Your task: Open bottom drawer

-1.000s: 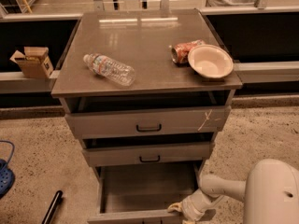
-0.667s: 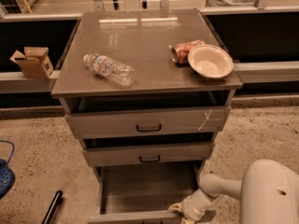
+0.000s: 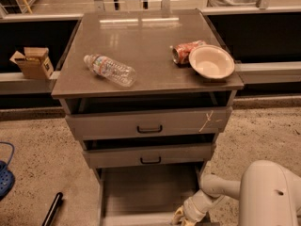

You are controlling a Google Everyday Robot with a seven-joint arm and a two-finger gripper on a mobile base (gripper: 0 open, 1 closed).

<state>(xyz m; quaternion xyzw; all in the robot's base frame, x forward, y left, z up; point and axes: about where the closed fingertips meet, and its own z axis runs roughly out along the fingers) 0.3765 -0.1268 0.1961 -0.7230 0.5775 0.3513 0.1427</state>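
at the front of the open bottom drawer (image 3: 146, 192) sits the end effector (image 3: 180, 218).

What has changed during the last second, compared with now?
The bottom drawer has slid further out. The tool stays at the front right corner of the bottom drawer, which remains pulled out. The bottle and bowl lie on top as before.

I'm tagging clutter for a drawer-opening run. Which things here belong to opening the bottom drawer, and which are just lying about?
Belongs to the job: grey metal bottom drawer, pulled out; pale end effector by its front edge, low in view.
Just lying about: clear plastic bottle on its side, red can, white bowl, all on the cabinet top; brown cardboard box on the left ledge.
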